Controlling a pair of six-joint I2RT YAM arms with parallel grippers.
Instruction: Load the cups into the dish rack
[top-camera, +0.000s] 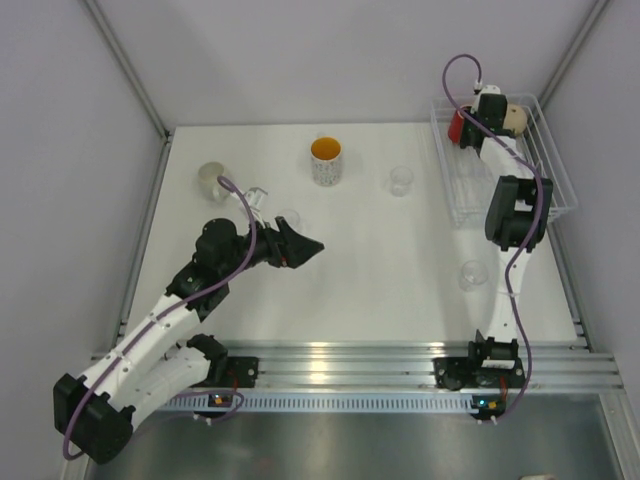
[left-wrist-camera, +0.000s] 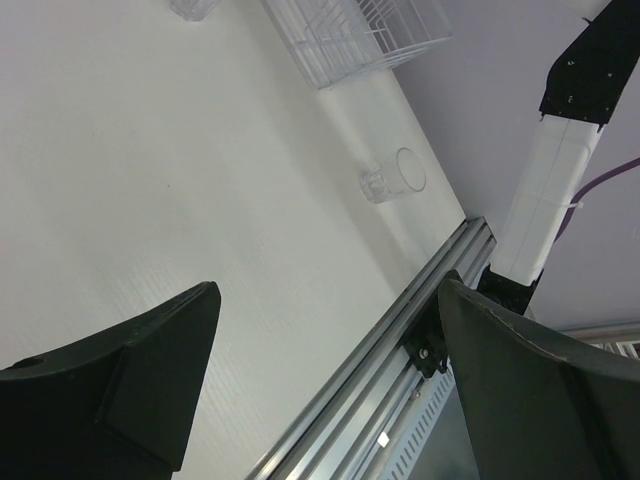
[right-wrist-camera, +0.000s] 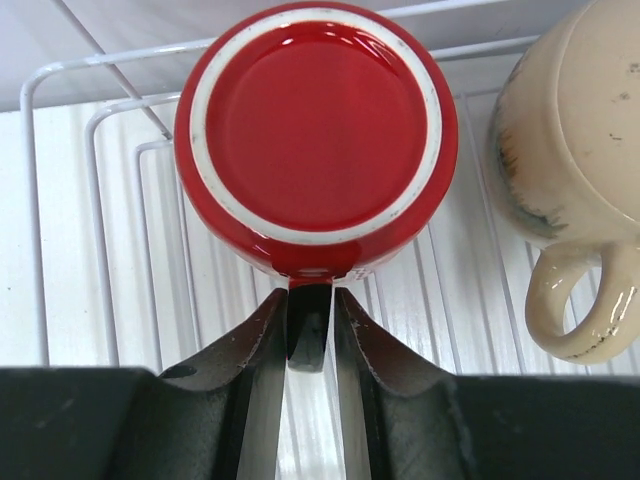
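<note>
The white wire dish rack (top-camera: 556, 170) stands at the back right. My right gripper (top-camera: 468, 122) is inside its far end, shut on the handle of the red cup (right-wrist-camera: 315, 130), which shows its base in the right wrist view. The beige mug (right-wrist-camera: 570, 150) lies in the rack beside it. My left gripper (top-camera: 305, 247) is open and empty above the table's middle left. On the table stand a speckled mug with an orange inside (top-camera: 326, 160), a pale cup (top-camera: 212, 178), and clear tumblers (top-camera: 401, 181), (top-camera: 472, 275), (top-camera: 288, 218).
The left wrist view shows a tumbler (left-wrist-camera: 393, 178) standing near the front rail (left-wrist-camera: 400, 340), the rack's corner (left-wrist-camera: 360, 35) and the right arm (left-wrist-camera: 545, 200). Grey walls enclose the table on three sides.
</note>
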